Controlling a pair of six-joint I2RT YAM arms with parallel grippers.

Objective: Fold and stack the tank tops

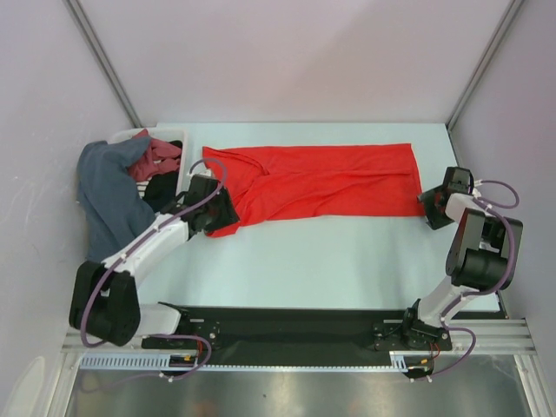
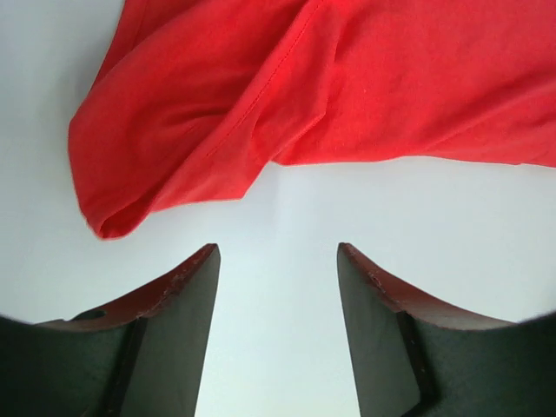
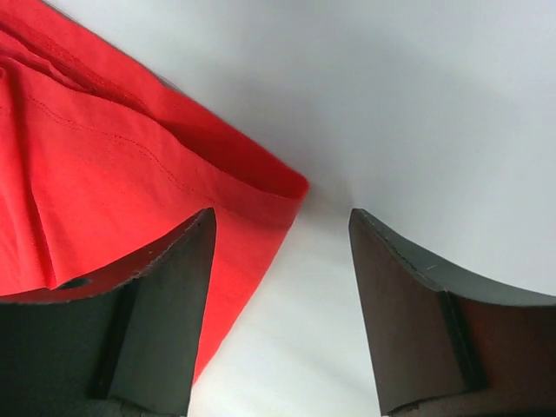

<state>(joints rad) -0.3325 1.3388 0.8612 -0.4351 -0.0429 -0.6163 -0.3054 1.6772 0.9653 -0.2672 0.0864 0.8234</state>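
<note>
Your red tank top [image 1: 321, 178] lies stretched lengthwise across the table [image 1: 330, 252], rumpled at the end nearest the white basket [image 1: 169, 135], so a fold started from here could come out skewed. The left gripper [image 2: 278, 252] and right gripper [image 3: 282, 217] both stand spread and empty just off the cloth's ends. If you close too shallow, you may pinch one layer, or nothing.
</note>
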